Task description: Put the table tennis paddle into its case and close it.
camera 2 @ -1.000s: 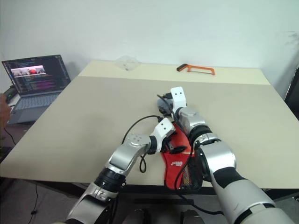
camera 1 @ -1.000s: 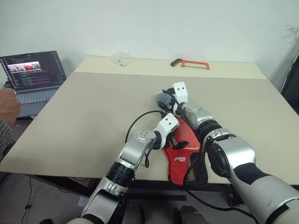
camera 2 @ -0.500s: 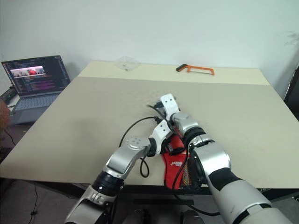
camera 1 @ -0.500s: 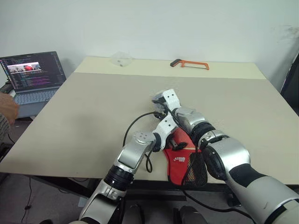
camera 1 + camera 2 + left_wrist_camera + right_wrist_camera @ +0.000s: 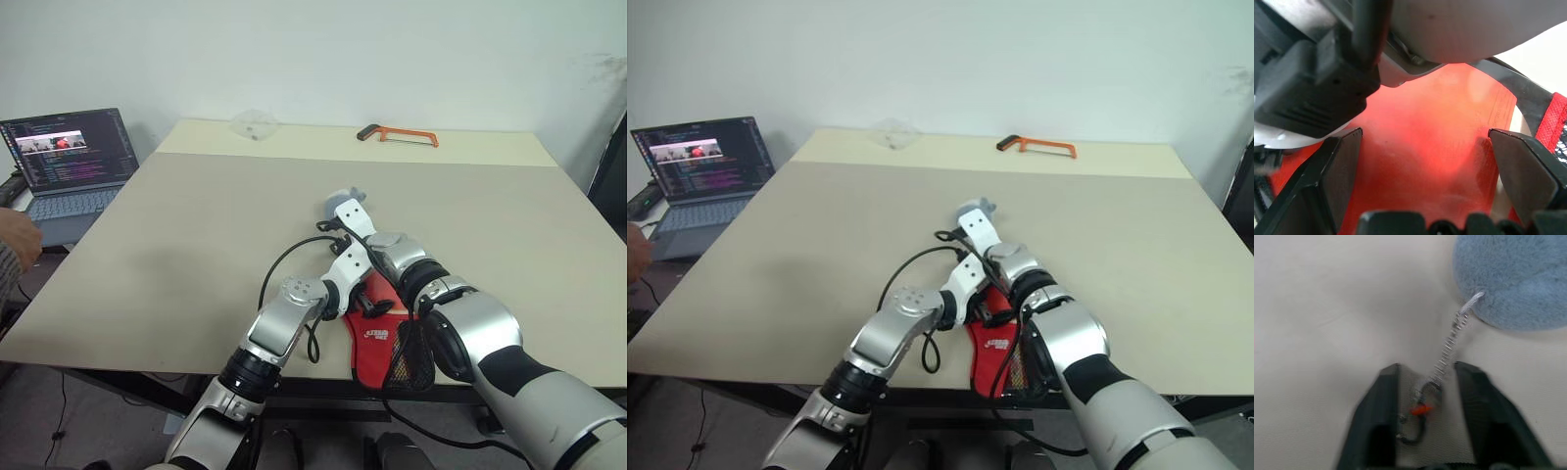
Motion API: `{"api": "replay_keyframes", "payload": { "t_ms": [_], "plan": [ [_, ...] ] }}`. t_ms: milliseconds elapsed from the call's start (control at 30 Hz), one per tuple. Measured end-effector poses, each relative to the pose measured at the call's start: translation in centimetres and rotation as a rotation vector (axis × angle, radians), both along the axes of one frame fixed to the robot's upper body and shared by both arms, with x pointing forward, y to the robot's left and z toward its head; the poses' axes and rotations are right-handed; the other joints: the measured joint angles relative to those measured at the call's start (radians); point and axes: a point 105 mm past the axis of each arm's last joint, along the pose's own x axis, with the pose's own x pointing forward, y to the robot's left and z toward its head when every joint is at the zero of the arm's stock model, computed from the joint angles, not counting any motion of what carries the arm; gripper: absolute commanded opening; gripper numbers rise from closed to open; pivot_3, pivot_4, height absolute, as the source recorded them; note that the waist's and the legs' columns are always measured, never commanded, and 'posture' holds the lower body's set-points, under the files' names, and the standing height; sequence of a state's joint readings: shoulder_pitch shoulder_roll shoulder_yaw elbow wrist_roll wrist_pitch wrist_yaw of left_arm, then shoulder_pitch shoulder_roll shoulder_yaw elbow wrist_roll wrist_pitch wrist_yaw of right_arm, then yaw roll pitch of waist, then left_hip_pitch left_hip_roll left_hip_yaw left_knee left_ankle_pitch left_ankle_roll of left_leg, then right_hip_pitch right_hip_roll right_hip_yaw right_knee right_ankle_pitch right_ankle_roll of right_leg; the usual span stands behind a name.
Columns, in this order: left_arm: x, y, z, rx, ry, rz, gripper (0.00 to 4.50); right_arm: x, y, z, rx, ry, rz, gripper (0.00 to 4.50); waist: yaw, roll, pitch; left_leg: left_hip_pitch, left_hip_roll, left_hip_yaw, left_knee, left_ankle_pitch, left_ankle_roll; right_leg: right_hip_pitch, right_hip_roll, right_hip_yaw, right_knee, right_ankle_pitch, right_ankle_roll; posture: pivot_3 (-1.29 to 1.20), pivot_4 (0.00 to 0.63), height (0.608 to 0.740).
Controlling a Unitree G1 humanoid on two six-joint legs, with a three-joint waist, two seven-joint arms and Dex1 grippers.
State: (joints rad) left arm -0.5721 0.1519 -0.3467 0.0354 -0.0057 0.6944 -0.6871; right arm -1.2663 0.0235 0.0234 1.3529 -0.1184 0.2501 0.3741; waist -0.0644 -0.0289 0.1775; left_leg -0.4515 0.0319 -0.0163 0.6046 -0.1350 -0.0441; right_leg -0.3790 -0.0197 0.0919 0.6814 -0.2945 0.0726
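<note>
The case (image 5: pixel 384 333) is lying flat near the front edge of the table (image 5: pixel 196 245), red panel up, and the left gripper (image 5: pixel 1425 147) is parked wide open right over that red surface, nothing pinched. The right gripper (image 5: pixel 1426 382) is set just past the case, its fingers (image 5: pixel 1376 411) partly closed around the thin chain (image 5: pixel 1449 347) of the grey fluffy ball (image 5: pixel 1508 279), though an actual clamp can't be confirmed. The paddle can't really be made out.

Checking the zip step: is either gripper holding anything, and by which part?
The right gripper is closing around the chain end and clasp of the small grey fluffy ball; a firm hold cannot be told. The left gripper holds nothing.
</note>
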Motion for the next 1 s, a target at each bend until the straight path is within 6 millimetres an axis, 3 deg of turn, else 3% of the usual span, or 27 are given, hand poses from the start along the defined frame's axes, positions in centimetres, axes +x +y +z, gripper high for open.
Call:
{"api": "replay_keyframes", "payload": {
  "t_ms": [100, 333, 567, 1000],
  "plan": [
    [0.0, 0.0, 0.0, -0.001, 0.0, -0.001, 4.5, 0.0, 0.1, 0.0, 0.0, -0.004, 0.004, 0.02, 0.0, 0.0, 0.0, 0.0, 0.0, 0.0, 0.0, 0.0, 0.0, 0.0, 0.0, 0.0, 0.0, 0.0, 0.0, 0.0, 0.15, 0.74],
    [-0.2, -0.3, -0.1, 0.005, 0.002, -0.012, 4.5, 0.2, -0.1, 0.3, 0.011, -0.016, -0.025, 0.02, 0.001, 0.0, 0.0, 0.001, 0.0, 0.0, 0.0, 0.0, 0.0, 0.001, 0.0, 0.0, 0.0, 0.0, 0.0, 0.0, 0.15, 0.74],
    [-0.4, -0.6, -0.1, 0.007, 0.001, -0.03, 4.5, 1.9, -4.5, 2.0, 0.022, -0.065, -0.151, 0.02, 0.005, 0.0, 0.0, 0.0, -0.001, 0.0, 0.0, 0.0, 0.0, 0.0, 0.0, 0.001, -0.001, 0.0, 0.0, 0.0, 0.15, 0.74],
    [-0.6, -1.6, -0.2, 0.007, 0.006, -0.082, 4.5, 2.6, -8.4, 2.5, -0.015, -0.086, -0.226, 0.02, 0.011, 0.0, 0.0, 0.0, -0.001, 0.0, -0.001, 0.0, 0.0, 0.0, -0.001, 0.001, -0.001, 0.0, 0.0, 0.0, 0.15, 0.74]
  ]
}}
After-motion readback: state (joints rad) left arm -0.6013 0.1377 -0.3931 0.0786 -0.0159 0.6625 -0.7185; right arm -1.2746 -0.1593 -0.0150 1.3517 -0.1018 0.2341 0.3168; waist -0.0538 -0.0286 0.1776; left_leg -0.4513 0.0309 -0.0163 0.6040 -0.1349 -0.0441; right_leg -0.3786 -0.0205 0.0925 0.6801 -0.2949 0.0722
